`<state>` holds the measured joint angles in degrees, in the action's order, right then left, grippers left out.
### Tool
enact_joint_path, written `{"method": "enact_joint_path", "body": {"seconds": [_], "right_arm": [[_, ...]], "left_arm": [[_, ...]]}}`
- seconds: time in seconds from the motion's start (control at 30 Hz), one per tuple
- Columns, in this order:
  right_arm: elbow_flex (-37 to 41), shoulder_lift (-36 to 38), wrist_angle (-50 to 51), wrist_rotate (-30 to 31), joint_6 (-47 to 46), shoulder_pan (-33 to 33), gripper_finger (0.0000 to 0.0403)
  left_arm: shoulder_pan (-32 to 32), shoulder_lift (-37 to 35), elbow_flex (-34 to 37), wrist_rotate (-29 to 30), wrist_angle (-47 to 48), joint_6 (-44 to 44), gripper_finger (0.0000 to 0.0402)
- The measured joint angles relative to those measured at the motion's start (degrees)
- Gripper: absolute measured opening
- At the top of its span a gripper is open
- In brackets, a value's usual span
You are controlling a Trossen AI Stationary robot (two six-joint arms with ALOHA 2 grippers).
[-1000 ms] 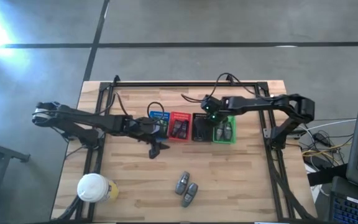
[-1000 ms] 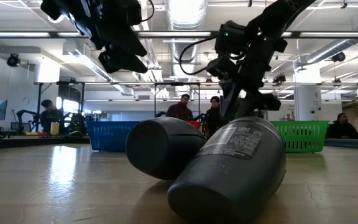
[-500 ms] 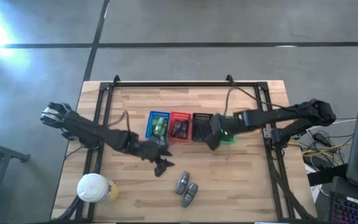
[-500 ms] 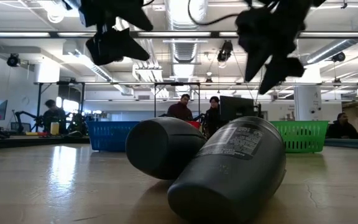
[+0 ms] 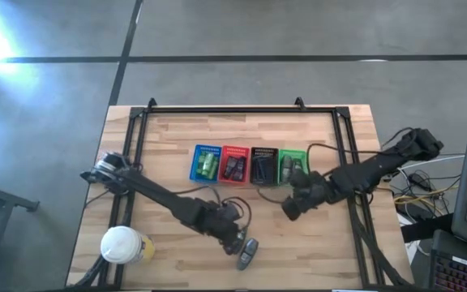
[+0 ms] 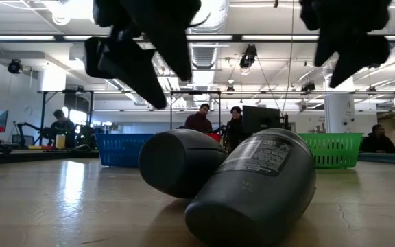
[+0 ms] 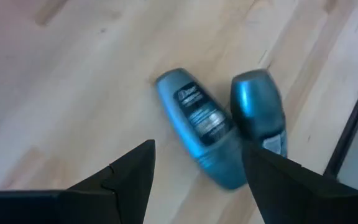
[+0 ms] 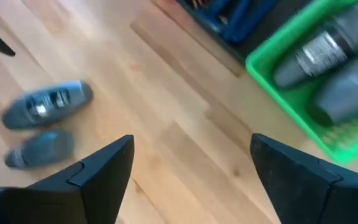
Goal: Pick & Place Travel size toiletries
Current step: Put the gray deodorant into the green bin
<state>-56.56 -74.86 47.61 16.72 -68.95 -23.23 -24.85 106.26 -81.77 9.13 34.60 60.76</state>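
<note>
Two grey rounded oval pieces [image 7: 197, 118] [image 7: 260, 112] lie flat, side by side, on the wooden table near its near edge; the low view has them close up [image 6: 184, 161] [image 6: 259, 182]. My left gripper [image 5: 232, 235] [image 7: 197, 146] hovers open just above them, touching neither. In the high view only one piece [image 5: 248, 253] shows clear of it. My right gripper [image 5: 289, 208] [image 8: 191, 140] is open in the air between the green basket [image 5: 290, 168] and the pieces. More grey pieces [image 8: 328, 50] lie inside that basket.
Four small baskets stand in a row at mid-table: blue [image 5: 207, 162], red [image 5: 234, 165], black [image 5: 263, 165] and green. A white-lidded cup [image 5: 122, 243] stands at the near left corner. A black frame [image 5: 136, 122] borders the work area. People show in the room beyond.
My left gripper has swung from beside the blue basket toward the near edge and rightward, ending over the two grey pieces. My right gripper has drawn back from over the green basket toward the near edge. The grey pieces have not moved.
</note>
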Motion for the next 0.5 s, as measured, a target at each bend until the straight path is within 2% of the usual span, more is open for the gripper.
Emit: {"method": "enact_joint_path", "body": {"seconds": [0.3, 0.5], "right_arm": [[0.1, 0.7, 6.6, 2.9, -8.6, -7.7, 0.0345], [0.2, 0.7, 6.6, 3.0, -11.6, -10.7, 0.0354]], "left_arm": [[-0.2, 11.8, -13.3, -0.7, 8.4, 2.3, 0.0244], [-0.2, 15.3, -17.3, -1.9, 9.9, 5.0, 0.0285]]}}
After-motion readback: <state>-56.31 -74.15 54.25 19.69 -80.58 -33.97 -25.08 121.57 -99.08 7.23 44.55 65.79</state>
